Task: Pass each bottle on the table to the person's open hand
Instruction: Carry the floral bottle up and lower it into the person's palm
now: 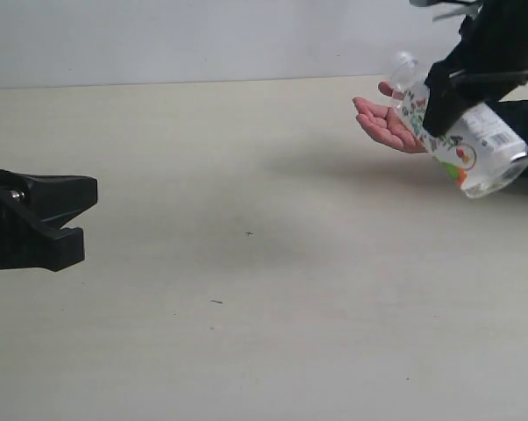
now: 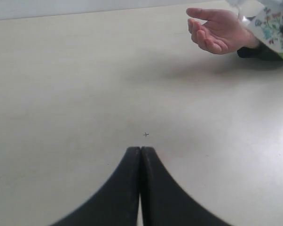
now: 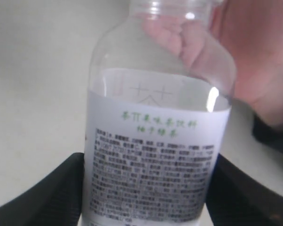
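Handover step: R fingers point(image 1: 444, 105) clamp wide floral-label bottle point(image 1: 485, 145), tilted in air over counter's point(image 1: 246, 333) far-right part, neck just beside person's open hand point(image 1: 385, 123). L fingers point(image 2: 127, 188) closed, empty. Next: ease bottle onto palm, then release.

Some kind of robotics lab, I'd say: a bare pale table point(image 1: 246, 351) meets a plain white wall point(image 1: 159, 35) along its far edge, and a black left gripper point(image 1: 82, 219) and right gripper point(image 1: 453, 105) hang over it.
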`<act>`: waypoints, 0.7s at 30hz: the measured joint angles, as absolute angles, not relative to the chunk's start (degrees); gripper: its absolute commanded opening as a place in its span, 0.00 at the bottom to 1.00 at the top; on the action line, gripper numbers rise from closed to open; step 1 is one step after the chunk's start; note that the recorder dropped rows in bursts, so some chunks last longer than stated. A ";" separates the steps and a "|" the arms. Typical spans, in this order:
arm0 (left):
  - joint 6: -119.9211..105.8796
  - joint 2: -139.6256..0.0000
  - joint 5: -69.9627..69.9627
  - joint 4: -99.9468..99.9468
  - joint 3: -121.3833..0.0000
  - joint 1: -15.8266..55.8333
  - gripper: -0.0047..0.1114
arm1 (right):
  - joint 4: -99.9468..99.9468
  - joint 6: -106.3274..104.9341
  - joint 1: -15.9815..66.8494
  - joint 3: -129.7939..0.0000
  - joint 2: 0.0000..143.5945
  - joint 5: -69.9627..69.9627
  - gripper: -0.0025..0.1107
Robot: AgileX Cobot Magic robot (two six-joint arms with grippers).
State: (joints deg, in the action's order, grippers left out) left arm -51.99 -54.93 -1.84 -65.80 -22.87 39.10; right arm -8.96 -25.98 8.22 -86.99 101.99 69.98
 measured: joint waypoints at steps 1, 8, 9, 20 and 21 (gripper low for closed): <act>-51.99 -54.93 -1.84 -65.80 -22.87 39.10 0.06 | -8.34 -25.07 8.22 -88.39 101.99 69.98 0.02; -51.99 -54.93 -1.84 -65.80 -22.87 39.10 0.06 | -5.93 -22.69 8.22 -98.80 106.27 70.11 0.02; -51.99 -54.93 -1.84 -65.80 -22.87 39.10 0.06 | -5.93 -22.69 8.22 -99.87 107.15 70.11 0.02; -51.99 -54.93 -1.84 -65.80 -22.87 39.10 0.06 | -5.80 -22.56 8.22 -103.13 118.46 65.48 0.02; -51.99 -54.93 -1.84 -65.80 -22.87 39.10 0.06 | -5.80 -22.56 8.22 -103.13 119.02 64.90 0.02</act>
